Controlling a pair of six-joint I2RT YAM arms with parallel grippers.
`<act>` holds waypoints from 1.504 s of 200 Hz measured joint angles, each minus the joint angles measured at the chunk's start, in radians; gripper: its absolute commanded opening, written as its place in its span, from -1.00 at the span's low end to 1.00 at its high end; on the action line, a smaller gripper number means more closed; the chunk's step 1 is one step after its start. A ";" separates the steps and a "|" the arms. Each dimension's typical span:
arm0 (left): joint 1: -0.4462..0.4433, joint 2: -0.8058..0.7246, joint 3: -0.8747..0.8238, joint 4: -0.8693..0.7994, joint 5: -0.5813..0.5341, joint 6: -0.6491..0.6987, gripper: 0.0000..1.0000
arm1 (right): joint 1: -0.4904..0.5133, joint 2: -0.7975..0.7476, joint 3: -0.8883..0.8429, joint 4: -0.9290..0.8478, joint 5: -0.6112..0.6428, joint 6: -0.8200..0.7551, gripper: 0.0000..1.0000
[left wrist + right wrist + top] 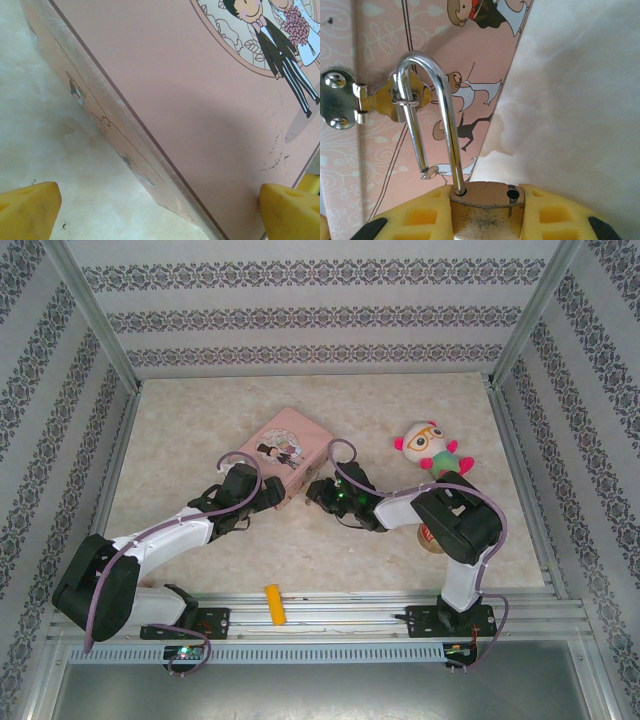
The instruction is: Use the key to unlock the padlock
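While around padlock [486,200], right gripper [487,222] low.

A pale, cream-marbled bench [180,430] is lying at the middle of the overhead view, taking soft, even light that is throwing only faint shadows. White wallpaper with dark floral bands is covering the back wall [320,310] at 12 o'clock, the left wall [45,440] at 9 o'clock and the right wall [600,440] at 3 o'clock. Silver metal posts [95,315] are slanting along the far corners. At 6 o'clock, aluminium rails [340,612] are running across the bench's near edge, a grey slotted strip [330,652] lying alongside them.
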 measured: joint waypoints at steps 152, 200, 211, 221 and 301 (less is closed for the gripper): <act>0.000 -0.067 0.138 -0.164 -0.055 0.051 0.99 | -0.048 0.008 0.000 0.044 0.003 0.000 -1.00; 0.000 0.014 0.290 -0.139 -0.056 0.121 0.99 | -0.048 0.008 0.000 0.045 0.009 0.000 -1.00; 0.000 0.065 0.320 -0.130 -0.055 0.137 0.99 | -0.048 0.008 -0.002 0.046 0.009 0.000 -1.00; 0.000 0.105 0.334 -0.119 -0.049 0.148 0.99 | -0.048 0.008 -0.002 0.047 0.009 0.000 -1.00; 0.001 0.199 0.322 -0.083 -0.018 0.163 0.99 | -0.048 0.008 -0.017 0.067 0.010 0.003 -1.00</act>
